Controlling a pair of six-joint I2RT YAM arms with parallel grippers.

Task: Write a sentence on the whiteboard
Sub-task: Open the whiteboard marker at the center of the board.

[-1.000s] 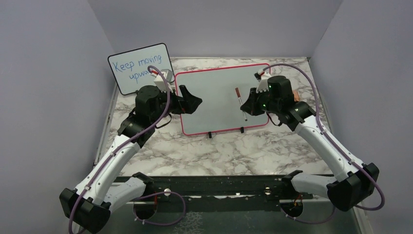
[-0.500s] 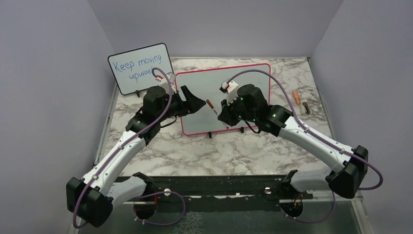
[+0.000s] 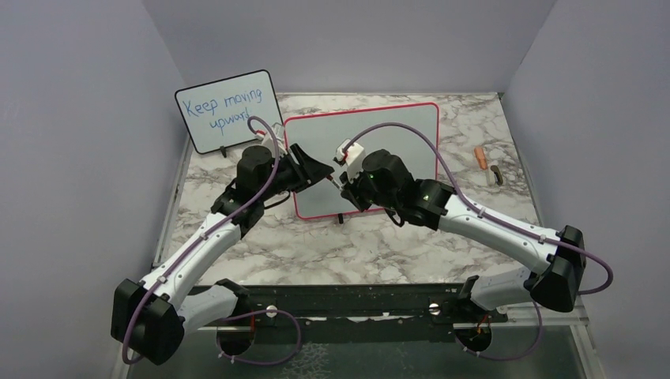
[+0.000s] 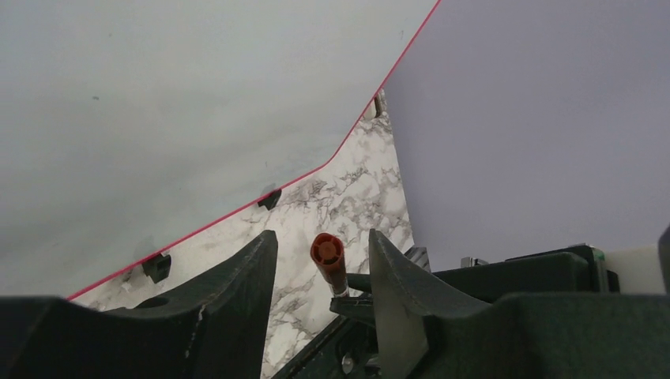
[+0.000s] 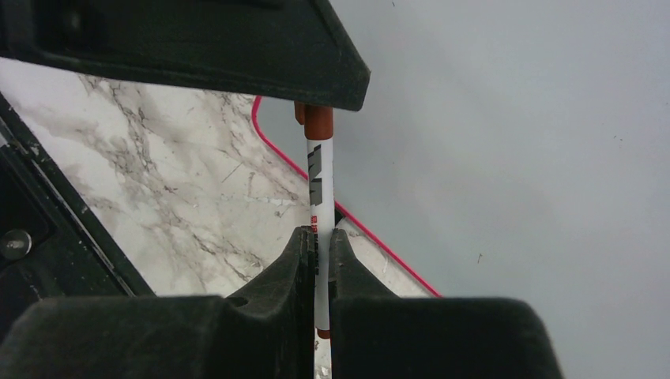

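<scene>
On the marbled surface (image 3: 379, 241), toward the back: the whiteboard (image 3: 395, 134), red-framed, standing upright, plain pale face to the front, small black feet at its lower edge. In front of its left half, both hands close together. Clamped in the right hand (image 5: 320, 237): a white marker (image 5: 319, 178), pinched at mid-barrel, reddish-brown end pointing into the left hand (image 4: 322, 245). There, fingers (image 4: 237, 292) apart, one on each side of the marker's end, a gap showing on both sides in the left wrist view. Behind the whiteboard's left edge, standing upright: a smaller black-framed board (image 3: 229, 110) with blue handwriting, "Keep moving upward". Right of the whiteboard, well apart from both hands: a small orange piece (image 3: 479, 157) and a darker one (image 3: 496, 174), near each other.
</scene>
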